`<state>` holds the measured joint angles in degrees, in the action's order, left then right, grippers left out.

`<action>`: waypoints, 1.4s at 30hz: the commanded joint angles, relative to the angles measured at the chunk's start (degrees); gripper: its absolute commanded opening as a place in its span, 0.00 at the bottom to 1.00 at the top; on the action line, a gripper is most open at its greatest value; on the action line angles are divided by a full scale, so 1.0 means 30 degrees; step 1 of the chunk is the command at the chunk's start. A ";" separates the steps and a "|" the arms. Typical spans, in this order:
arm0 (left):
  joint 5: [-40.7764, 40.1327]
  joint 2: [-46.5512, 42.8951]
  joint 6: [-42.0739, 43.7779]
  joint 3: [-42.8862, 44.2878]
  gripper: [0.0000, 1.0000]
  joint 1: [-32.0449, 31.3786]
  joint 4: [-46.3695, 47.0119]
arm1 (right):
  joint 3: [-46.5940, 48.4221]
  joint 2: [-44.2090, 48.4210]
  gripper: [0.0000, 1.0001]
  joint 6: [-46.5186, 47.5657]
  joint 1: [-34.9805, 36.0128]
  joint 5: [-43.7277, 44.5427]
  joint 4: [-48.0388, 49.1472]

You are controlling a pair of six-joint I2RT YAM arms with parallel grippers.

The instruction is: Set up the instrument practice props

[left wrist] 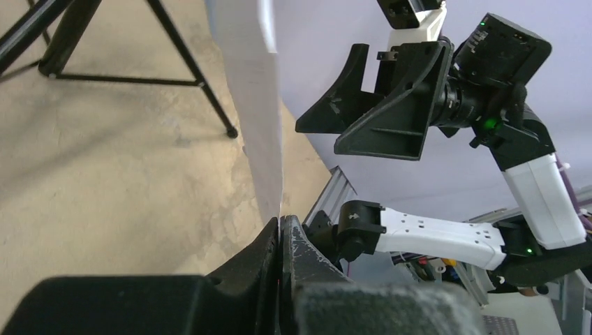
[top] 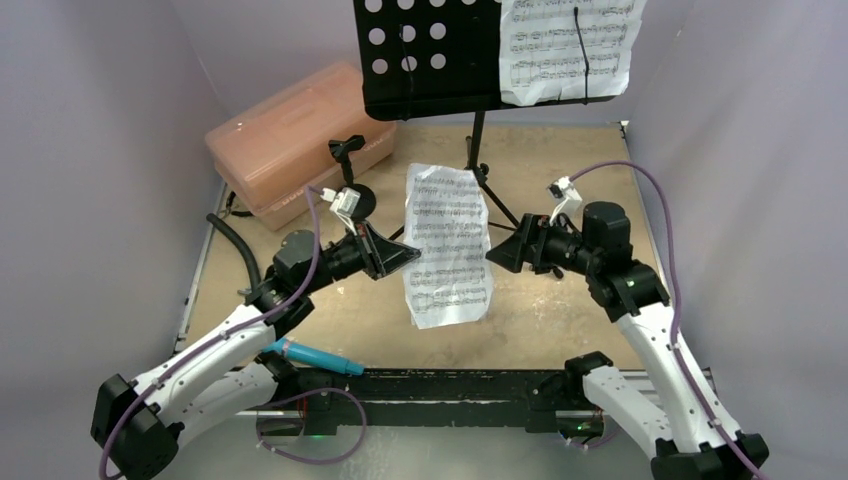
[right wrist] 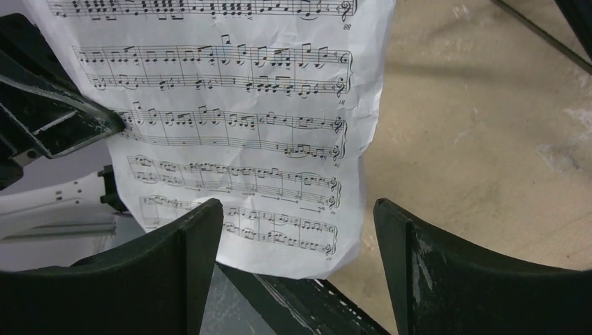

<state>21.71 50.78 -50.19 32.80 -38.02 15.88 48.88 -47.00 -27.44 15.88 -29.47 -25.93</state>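
Note:
A black tripod music stand (top: 430, 50) stands at the back, with one sheet-music page (top: 565, 45) on the right of its perforated desk. A second page (top: 447, 245) hangs upright in mid-air, and my left gripper (top: 414, 258) is shut on its left edge. The left wrist view has this page (left wrist: 255, 105) edge-on, pinched at the left gripper's (left wrist: 281, 222) tips. My right gripper (top: 495, 256) stands open just off the page's right edge, touching nothing. Its wrist view faces the printed page (right wrist: 237, 125) beyond the spread right gripper (right wrist: 299, 216). A small mic stand (top: 350, 190) sits back left. The cyan microphone (top: 320, 357) lies near my left arm.
A pink translucent box (top: 295, 140) sits at the back left, against the wall. The music stand's tripod legs (left wrist: 139, 70) spread over the table behind the hanging page. A black rail (top: 450, 385) runs along the near edge between the arm bases.

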 commanded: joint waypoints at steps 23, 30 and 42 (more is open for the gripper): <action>0.1268 -0.3059 0.2476 0.1953 0.00 -0.0100 0.1100 | 0.1534 0.1778 0.86 -0.1665 0.0098 -0.2351 0.3354; 0.2250 -0.3384 0.1925 0.1873 0.00 -0.0074 0.2888 | 0.1548 0.1204 0.85 -0.2552 0.0112 -0.3823 0.5472; 0.3021 -0.2993 0.0527 0.1098 0.00 -0.0076 0.5169 | 0.1987 -0.0106 0.81 -0.4290 0.0102 -0.7667 1.0046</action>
<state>29.47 41.50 -46.63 37.21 -38.02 26.61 53.23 -46.83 -37.74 15.88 -45.91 -4.89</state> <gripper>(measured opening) 0.003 0.819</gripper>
